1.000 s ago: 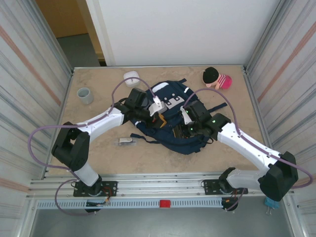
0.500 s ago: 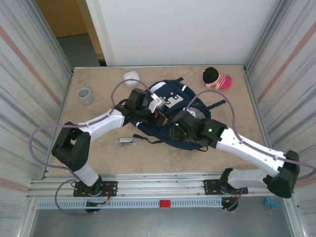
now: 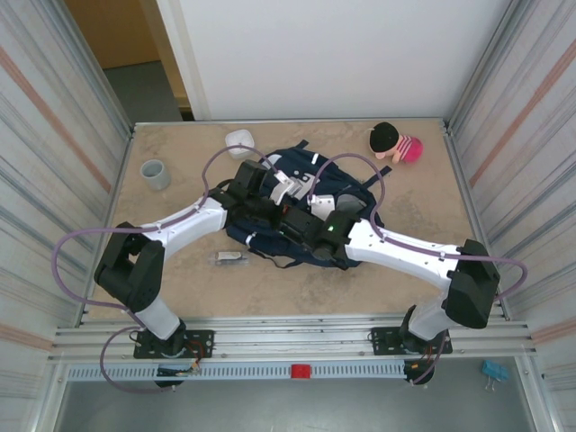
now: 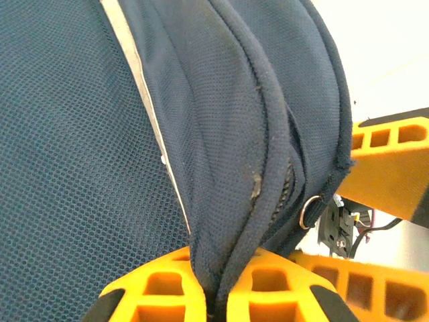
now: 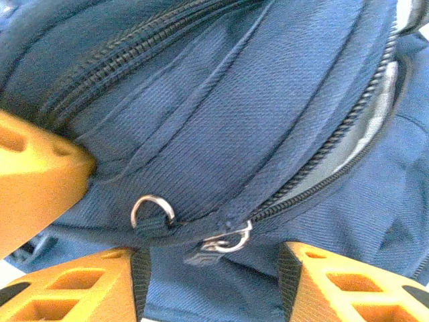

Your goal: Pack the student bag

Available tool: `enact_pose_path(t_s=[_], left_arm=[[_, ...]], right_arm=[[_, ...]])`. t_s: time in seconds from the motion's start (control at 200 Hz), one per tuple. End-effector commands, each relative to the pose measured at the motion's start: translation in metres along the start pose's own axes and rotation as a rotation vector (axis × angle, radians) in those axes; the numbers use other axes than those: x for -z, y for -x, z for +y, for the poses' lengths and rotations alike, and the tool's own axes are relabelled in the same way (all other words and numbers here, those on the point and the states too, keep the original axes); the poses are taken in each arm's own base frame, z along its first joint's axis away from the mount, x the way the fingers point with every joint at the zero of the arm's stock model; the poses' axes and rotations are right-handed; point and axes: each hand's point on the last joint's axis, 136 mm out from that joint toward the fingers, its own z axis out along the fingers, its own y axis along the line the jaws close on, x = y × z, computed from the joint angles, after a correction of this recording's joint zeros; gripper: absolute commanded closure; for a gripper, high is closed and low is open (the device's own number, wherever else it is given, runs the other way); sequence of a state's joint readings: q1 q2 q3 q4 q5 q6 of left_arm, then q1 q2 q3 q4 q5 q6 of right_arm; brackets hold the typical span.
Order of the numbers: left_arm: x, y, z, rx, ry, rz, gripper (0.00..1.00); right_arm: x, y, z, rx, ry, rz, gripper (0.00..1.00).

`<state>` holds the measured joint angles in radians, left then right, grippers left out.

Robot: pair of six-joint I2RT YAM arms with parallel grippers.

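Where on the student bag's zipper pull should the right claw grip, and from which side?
Grip the flat metal tab of the zipper pull, not the round ring beside it. It hangs from the student bag's seam between the right claw's open fingers, so probably advance straight ahead and close sideways. The left claw, pinching a fold, steadies the fabric.

Even light is falling on the beige marbled table (image 3: pixel 180 288). Ribbed side panels (image 3: pixel 45 135) are flanking it, a white wall (image 3: pixel 333 54) is rising behind its far edge, and grey floor (image 3: pixel 148 90) is showing beyond the far-left corner.
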<state>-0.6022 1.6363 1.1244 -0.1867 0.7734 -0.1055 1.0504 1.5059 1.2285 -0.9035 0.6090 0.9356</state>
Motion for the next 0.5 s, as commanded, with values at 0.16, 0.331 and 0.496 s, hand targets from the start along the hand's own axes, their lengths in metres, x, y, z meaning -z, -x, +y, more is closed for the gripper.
enact_pose_path(t_s=[0.16, 0.331, 0.496], left_arm=[[0.015, 0.02, -0.03, -0.038, -0.097, -0.027, 0.99], [0.013, 0.02, -0.027, -0.047, -0.088, -0.016, 0.99], [0.012, 0.02, -0.027, -0.053, -0.089, -0.013, 0.99]], right_arm=[[-0.004, 0.025, -0.027, -0.035, -0.092, -0.116, 0.65], [-0.005, 0.03, -0.036, -0.043, -0.101, -0.133, 0.78], [-0.008, 0.034, -0.04, -0.046, -0.1, -0.141, 0.79]])
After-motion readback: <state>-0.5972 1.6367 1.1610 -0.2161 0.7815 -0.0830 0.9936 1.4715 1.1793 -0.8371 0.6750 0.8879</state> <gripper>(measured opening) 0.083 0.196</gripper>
